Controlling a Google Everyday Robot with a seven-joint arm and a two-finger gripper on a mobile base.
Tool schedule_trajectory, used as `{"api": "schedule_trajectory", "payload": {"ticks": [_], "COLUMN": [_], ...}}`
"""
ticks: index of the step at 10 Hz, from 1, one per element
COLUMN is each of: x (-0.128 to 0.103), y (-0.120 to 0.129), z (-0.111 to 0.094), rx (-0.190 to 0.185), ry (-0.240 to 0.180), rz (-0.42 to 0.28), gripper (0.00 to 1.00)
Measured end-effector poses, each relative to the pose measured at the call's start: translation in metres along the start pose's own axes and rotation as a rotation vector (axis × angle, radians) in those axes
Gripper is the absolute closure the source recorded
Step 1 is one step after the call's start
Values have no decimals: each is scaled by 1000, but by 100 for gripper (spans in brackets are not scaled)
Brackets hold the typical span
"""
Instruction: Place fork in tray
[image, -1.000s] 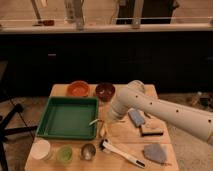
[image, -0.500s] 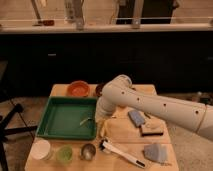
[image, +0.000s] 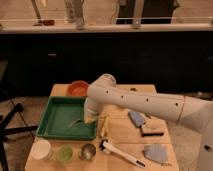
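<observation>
Green plastic makes the tray (image: 59, 116), the biggest thing on the wooden table (image: 120, 131). No words or labels can be read on anything here.

The white robot arm (image: 145, 102) comes in from 3 o'clock. Its gripper (image: 86, 120) hangs over the tray's right side, at 7 o'clock from the arm's bend. The arm's wrist covers most of the gripper. Its jaws are pressed together on the fork (image: 77, 122), a thin silver bit that sticks out toward 8 o'clock, low over the tray floor. The fork is tiny and hard to make out.

A second ago the arm was over the right half of the table, near the sponges. Since then it has swung left, and the gripper is now over the tray. The other things have stayed put.

An orange bowl (image: 78, 88) sits at 12 o'clock from the tray. The arm hides a darker bowl that showed beside it before. A pale yellow stick (image: 104, 125) lies just right of the tray. A white-handled brush (image: 121, 154) lies at 5 o'clock from the tray. Along the front edge stand a white cup (image: 42, 148), a light green cup (image: 65, 153) and a small metal cup (image: 88, 151). A blue sponge (image: 136, 118), a brown and white sponge (image: 152, 131) and a grey cloth (image: 157, 152) lie on the right side. The arm is cut off at the right edge.
</observation>
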Motion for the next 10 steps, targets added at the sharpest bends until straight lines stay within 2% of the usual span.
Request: {"api": "schedule_trajectory", "payload": {"ticks": [7, 10], "x": [1, -15], "y": [-1, -30], "z": [3, 24], "rx": [2, -1], "ry": [-6, -24], "rz": [0, -29], "gripper": [100, 100]}}
